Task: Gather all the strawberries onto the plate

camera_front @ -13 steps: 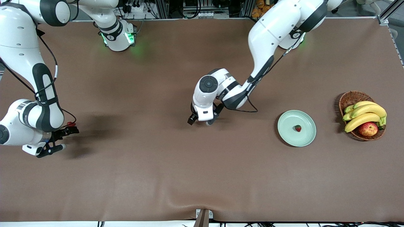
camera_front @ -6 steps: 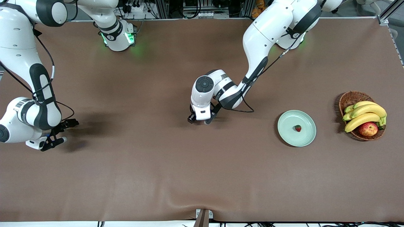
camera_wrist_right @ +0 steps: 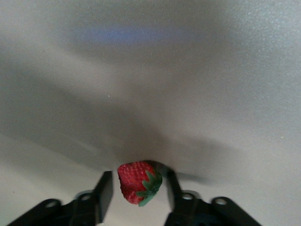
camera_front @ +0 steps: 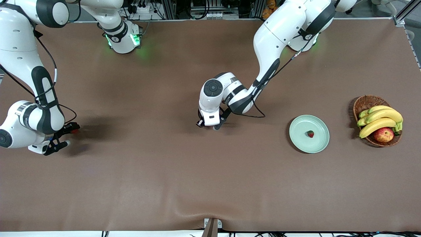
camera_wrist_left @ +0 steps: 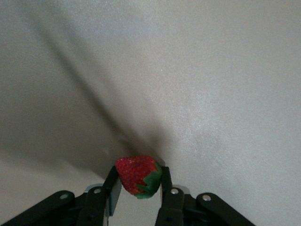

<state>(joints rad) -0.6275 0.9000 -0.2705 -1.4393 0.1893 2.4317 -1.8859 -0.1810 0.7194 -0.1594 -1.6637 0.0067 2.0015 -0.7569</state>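
Observation:
One strawberry [camera_front: 310, 134] lies in the pale green plate [camera_front: 297, 126] toward the left arm's end of the table. My left gripper [camera_front: 208, 126] is down on the cloth at the table's middle. In the left wrist view it [camera_wrist_left: 138, 172] is closing on a second strawberry [camera_wrist_left: 135, 173], with both fingers just reaching its sides. My right gripper [camera_front: 66, 135] is low at the right arm's end of the table. There it [camera_wrist_right: 138, 178] straddles a third strawberry [camera_wrist_right: 136, 181], and a slim gap shows on each side of the berry.
A brown wicker basket [camera_front: 365, 102] with bananas [camera_front: 378, 120] and an apple [camera_front: 383, 134] stands beside the plate, at the left arm's end of the table. The brown cloth [camera_front: 210, 184] has a wrinkle near the front edge.
The left gripper's fingers are closing onto the strawberry at the table's middle. The right gripper sank a little and its fingers narrowed around its strawberry.

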